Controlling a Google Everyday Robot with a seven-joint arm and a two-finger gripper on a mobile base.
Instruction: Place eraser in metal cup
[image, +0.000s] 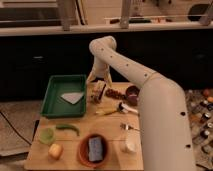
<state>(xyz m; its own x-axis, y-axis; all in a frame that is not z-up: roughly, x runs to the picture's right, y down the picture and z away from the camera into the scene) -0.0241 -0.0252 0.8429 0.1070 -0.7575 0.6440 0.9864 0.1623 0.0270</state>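
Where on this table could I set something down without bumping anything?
Bare wood lies between the green tray and the orange bowl, and along the front left by the yellow lump. It is crowded near the gripper at the back, among the dark bowl and utensils.
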